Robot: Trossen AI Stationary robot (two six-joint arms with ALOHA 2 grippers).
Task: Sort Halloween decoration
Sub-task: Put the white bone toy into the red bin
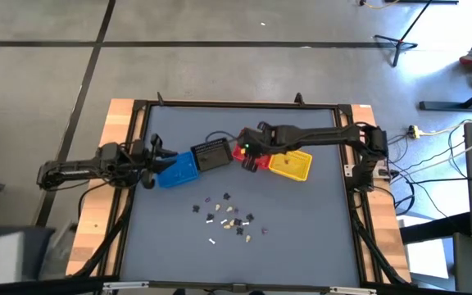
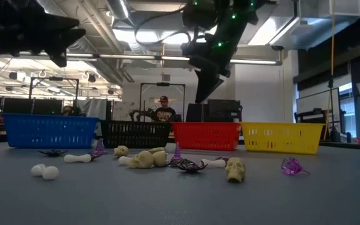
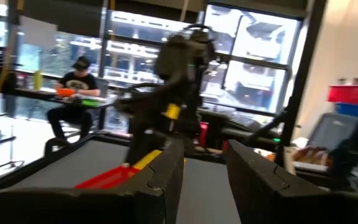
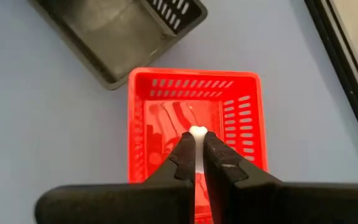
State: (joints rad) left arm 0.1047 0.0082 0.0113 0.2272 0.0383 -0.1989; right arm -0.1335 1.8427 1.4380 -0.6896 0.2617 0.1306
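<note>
My right hand (image 4: 197,152) pinched on white bone (image 4: 197,132), its long axis running along fingers, hanging directly above red basket (image 4: 241,118) (drop is straight down). Left hand (image 3: 204,180) part open, empty, beside blue basket (image 1: 176,170). Other trinkets (image 1: 228,220) loose on desk (image 1: 301,238), bunched together.

Right arm reaches in from the right edge, stretched across toward the middle of the worktop (image 1: 301,238), wrist tilted downward. Right gripper (image 4: 197,144) hangs up in the air, fingers (image 4: 184,155) pinched nearly together on a small white piece (image 4: 197,132). Left arm reaches in from the left edge, moving; left gripper (image 3: 204,168) points level across the worktop, fingers parted, nothing between them.
</note>
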